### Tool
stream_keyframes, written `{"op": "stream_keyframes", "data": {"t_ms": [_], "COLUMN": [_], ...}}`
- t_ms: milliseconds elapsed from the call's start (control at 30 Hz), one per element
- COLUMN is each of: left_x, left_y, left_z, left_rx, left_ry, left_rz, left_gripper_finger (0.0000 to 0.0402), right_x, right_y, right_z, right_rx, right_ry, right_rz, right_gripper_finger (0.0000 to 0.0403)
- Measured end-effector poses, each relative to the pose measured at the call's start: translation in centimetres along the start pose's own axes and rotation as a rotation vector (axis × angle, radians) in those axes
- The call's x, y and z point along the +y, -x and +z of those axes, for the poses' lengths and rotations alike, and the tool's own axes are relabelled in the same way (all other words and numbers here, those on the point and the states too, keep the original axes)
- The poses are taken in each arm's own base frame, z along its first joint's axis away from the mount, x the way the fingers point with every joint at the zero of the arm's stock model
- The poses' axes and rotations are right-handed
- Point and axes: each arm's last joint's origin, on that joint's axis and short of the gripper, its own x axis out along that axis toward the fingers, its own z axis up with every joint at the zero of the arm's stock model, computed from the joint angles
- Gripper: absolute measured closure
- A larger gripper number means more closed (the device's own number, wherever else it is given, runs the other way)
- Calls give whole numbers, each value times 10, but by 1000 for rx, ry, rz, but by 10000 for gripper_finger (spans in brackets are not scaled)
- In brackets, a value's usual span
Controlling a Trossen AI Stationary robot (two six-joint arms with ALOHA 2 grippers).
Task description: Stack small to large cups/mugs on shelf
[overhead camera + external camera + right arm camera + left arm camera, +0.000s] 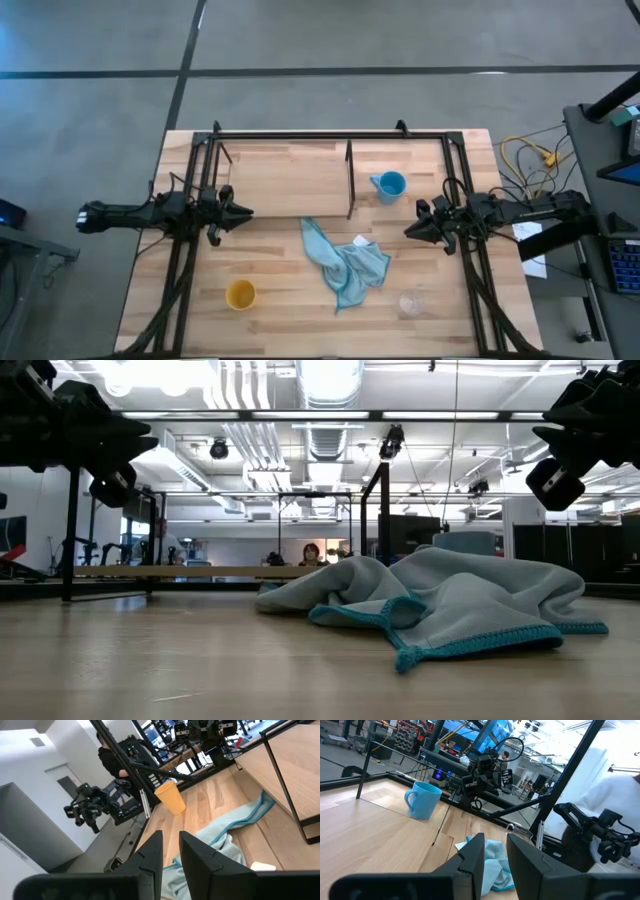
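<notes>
The shelf [290, 175] lies at the table's far middle, with its black divider rod [349, 180]. The light blue mug [390, 185] stands upright just right of the rod and also shows in the left wrist view [422, 800]. The yellow-orange cup [240, 294] stands upright near the front left and also shows in the right wrist view [171, 797]. The clear glass cup [411, 302] stands at the front right. My left gripper [245, 212] hovers left of the shelf's near edge, empty, with a narrow gap between its fingers [495, 840]. My right gripper [410, 230] hovers at the right, also empty and narrowly open [171, 837].
A crumpled teal cloth [345, 262] lies in the table's middle, between the grippers and near the shelf's near edge, with a small white tag [360, 240] on it. In the low view the cloth [440, 605] fills the foreground. Black frame rails run along both table sides. A person [310, 552] sits beyond the table.
</notes>
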Motion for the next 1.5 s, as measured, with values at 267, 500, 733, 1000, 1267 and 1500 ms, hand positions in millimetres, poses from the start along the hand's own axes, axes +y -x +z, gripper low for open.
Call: {"op": "stream_keyframes", "data": {"t_ms": [267,500,733,1000,1267,1500], "left_x": [0,0,0,0,-1,-7], "left_y": [0,0,0,0,0,1], "left_z": [0,0,0,0,4,16], "left_rx": [0,-2,-2,-2,-44,-178], "left_ry": [0,0,0,-8,-231,-215], "left_rz": [1,4,5,5,-3,-46], "left_gripper_finger": [333,333,333,333,333,333], "right_x": [0,-3,-3,-4,5,10], "right_y": [0,0,0,1,2,6], "right_z": [0,3,3,5,18,29], "right_rx": [0,-86,-93,-134,-271,-429], "right_ry": [0,-1,-1,-44,-268,-287], "right_rz": [-1,-109,-119,-153,-32,-12], "right_gripper_finger": [344,344,344,344,344,344]}}
